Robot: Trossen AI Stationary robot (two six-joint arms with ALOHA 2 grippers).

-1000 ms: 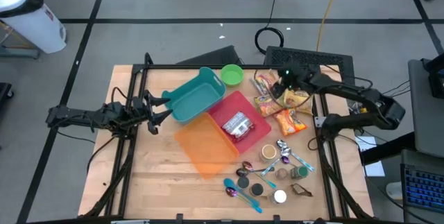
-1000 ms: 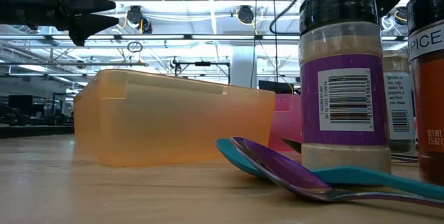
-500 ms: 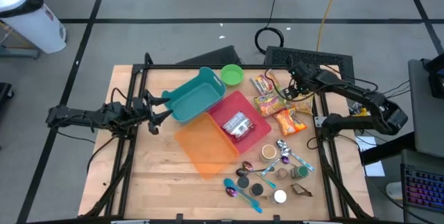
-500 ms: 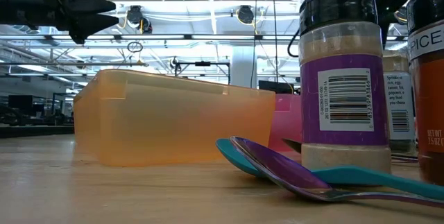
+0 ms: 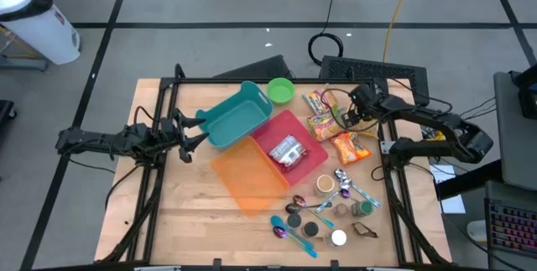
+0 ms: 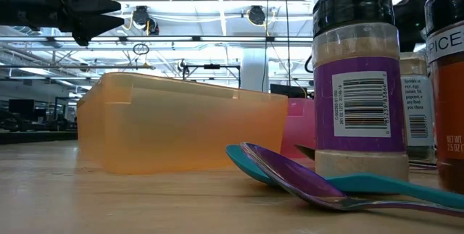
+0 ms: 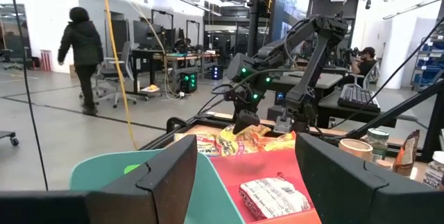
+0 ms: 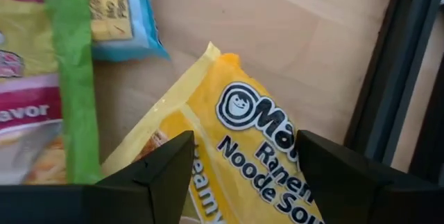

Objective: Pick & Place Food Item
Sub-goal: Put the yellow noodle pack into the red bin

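Right gripper (image 5: pixel 351 113) hangs over the noodle packets near the far right corner of the tabletop, fingers parted and, by the right wrist view, straddling a yellow ramen packet (image 8: pixel 236 148) that shows between them; whether the fingertips actually touch its wrapper cannot be told. Nothing is gripped. Two further packets lie just beside that one: a green-striped one (image 8: pixel 48 92) and a blue-edged one (image 8: pixel 114 23). On the overhead view the cluster of packets (image 5: pixel 331 124) sits between the red bin (image 5: pixel 312 149) and the right edge of the tabletop, with one silver packet (image 5: pixel 285 152) already lying inside the red bin. Judged from its look, the ramen packet is light, crinkly and slippery on the outside, with a brittle noodle block within; it should stand moderate squeeze but may slide or buckle if pinched only at a loose seam. The soundest hold appears to be across the short width of the body, fingers on both long edges. Left gripper (image 5: pixel 191 135) waits near the left edge beside the teal bin (image 5: pixel 235 116), fingers apart and empty.
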